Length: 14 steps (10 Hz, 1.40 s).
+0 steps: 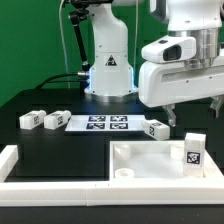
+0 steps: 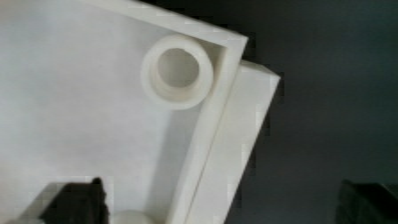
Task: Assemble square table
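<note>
The square table slab [image 1: 150,160] lies recessed face up at the front of the exterior view, right of centre. One tagged leg block [image 1: 192,152] stands upright in its near right corner. Three more leg blocks lie on the black table: two at the left [image 1: 32,118] [image 1: 57,120] and one right of the marker board [image 1: 157,128]. My gripper [image 1: 195,112] hangs open and empty above the slab's right side. In the wrist view the slab's recessed face [image 2: 71,110] and a round corner socket [image 2: 178,72] lie below my open gripper [image 2: 222,205], whose dark fingertips [image 2: 75,200] show at both sides.
The marker board [image 1: 100,123] lies flat in the middle of the table in front of the robot base [image 1: 108,70]. A low white border wall [image 1: 10,160] runs along the left and front edges.
</note>
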### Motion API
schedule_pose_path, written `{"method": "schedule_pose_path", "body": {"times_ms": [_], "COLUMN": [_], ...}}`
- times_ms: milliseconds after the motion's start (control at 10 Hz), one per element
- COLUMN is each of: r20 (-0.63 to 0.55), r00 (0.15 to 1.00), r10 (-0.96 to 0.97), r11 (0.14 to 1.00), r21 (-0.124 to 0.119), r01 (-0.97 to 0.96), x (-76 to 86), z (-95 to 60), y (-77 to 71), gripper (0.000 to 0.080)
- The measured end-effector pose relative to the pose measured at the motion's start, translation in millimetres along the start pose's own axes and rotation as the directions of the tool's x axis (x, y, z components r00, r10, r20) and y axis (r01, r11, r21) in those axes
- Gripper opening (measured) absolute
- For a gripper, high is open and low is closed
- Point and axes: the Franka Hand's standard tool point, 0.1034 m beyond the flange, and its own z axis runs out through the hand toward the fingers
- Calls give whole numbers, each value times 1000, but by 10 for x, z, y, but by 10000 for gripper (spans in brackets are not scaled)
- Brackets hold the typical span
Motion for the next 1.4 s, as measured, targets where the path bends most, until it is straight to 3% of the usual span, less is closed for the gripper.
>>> {"method": "schedule_pose_path", "body": {"times_ms": [100, 200, 300, 500, 700, 800, 1000, 1300, 1400], "r20": [-2, 19, 113, 304, 395, 476, 568, 697, 701], "r00": [1000, 1000, 993, 946, 914, 876, 820, 712, 708], "r10": [1, 6, -37, -110, -93, -80, -74, -84, -82], "r11": [1000, 1000, 999, 992, 994, 995, 995, 991, 991], "r21": [-2, -3, -20, -32, -24, -19, -14, -16, -17], "r01": [-1, -6, 40, 126, 111, 101, 99, 133, 132], "x": [-24, -171, -412, -775, -683, -754, -744, -1039, -1009], "z": [23, 125, 223, 297, 288, 286, 323, 521, 528], "y": [-2, -41, -135, -146, -146, -154, -158, -119, -116], "gripper": [649, 649, 649, 649, 649, 649, 649, 649, 649]}}
